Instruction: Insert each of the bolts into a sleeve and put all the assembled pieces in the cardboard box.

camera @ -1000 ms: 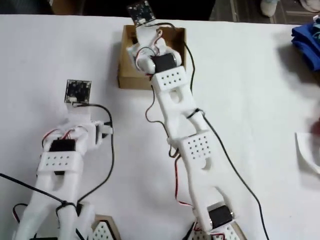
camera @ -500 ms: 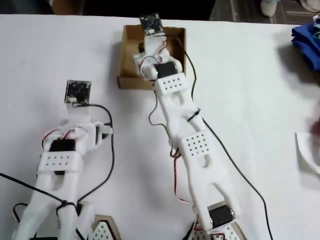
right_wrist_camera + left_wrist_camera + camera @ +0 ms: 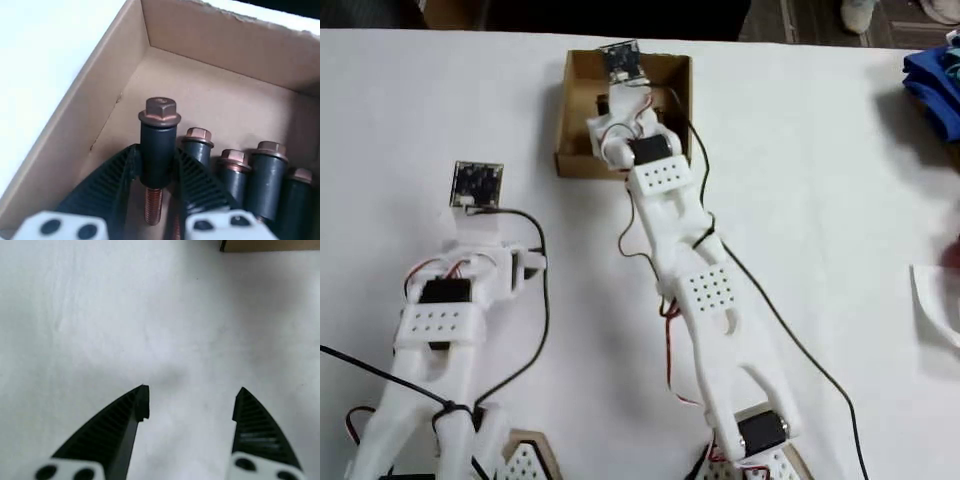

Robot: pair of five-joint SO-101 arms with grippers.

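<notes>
The right pincer [image 3: 156, 159] is closed snugly on a black sleeve [image 3: 158, 140] with a bolt [image 3: 159, 112] through it, and holds the piece upright inside the cardboard box [image 3: 102, 117]. Over the last second, the high view shows this arm's wrist shifting from the box's far rim to a spot over its inside. That suggests the piece is being brought down for release beside the four other assembled pieces [image 3: 269, 172] standing in a row just next to it. No loose bolts or sleeves lie on the visible desk [image 3: 800, 150], so I judge this to be one of the last deliveries.

The left pincer [image 3: 190, 400] has not moved. It hangs wide open and empty over the bare desk, well apart from the box.

The bolt is copper-coloured metal with a flanged hexagonal head and a threaded shank that pokes out below the smooth, matt cylindrical sleeve. The box is plain brown cardboard with a ragged top edge. The pincer's black fingers are ribbed and taper to points.
</notes>
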